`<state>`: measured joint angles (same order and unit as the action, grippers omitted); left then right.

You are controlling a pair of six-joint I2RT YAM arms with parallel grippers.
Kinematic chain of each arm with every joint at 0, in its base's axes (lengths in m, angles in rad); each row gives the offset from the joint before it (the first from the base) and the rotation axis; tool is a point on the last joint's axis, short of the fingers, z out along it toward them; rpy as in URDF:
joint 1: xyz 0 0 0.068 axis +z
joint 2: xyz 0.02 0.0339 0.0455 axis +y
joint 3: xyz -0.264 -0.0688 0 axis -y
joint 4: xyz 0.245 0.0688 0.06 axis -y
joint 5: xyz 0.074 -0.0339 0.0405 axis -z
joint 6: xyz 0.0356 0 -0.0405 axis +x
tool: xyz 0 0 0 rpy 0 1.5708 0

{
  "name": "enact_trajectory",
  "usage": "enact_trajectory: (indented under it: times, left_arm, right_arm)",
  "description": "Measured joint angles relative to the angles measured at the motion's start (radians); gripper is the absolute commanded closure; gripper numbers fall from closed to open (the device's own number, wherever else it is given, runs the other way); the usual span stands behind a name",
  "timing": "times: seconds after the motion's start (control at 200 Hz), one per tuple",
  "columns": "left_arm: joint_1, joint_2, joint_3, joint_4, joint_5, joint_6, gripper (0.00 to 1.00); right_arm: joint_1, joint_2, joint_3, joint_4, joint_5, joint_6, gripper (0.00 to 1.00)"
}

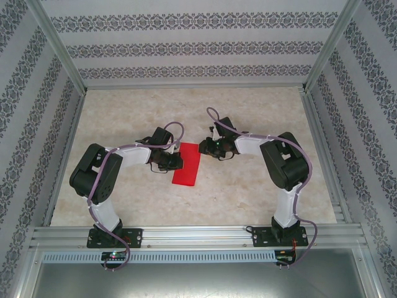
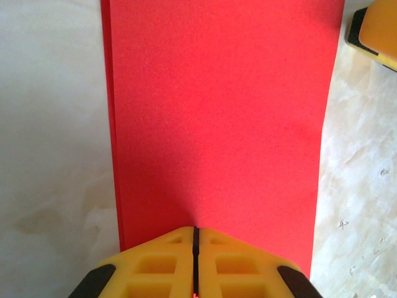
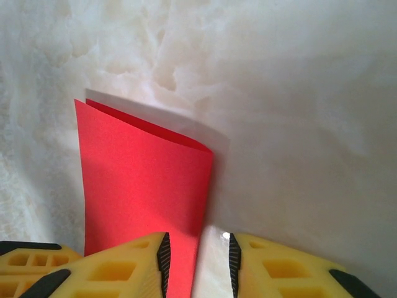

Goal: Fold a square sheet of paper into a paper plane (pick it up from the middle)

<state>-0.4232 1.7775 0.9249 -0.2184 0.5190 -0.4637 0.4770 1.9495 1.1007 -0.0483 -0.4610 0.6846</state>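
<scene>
The left end effector is clenched, its fingertips together over the square sheet of paper, which stretches ahead of it on the surface. The right end effector stands part open, released, and the folded sheet's edge runs into its gap. The left fingers hide the sheet's near edge.

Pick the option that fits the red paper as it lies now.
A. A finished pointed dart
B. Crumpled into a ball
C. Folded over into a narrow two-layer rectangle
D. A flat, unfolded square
C: in the right wrist view the red paper sheet shows two layers meeting at a rounded fold, and from above it lies as a narrow rectangle on the table.
</scene>
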Motion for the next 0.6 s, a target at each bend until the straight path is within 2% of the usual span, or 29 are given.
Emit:
enact_trajectory:
  times: [0.605]
  left_arm:
    - [0.0, 0.001, 0.0, 0.0, 0.001, 0.0, 0.9]
  right_arm:
    - [0.019, 0.07, 0.129, -0.095, -0.006, -0.011, 0.64]
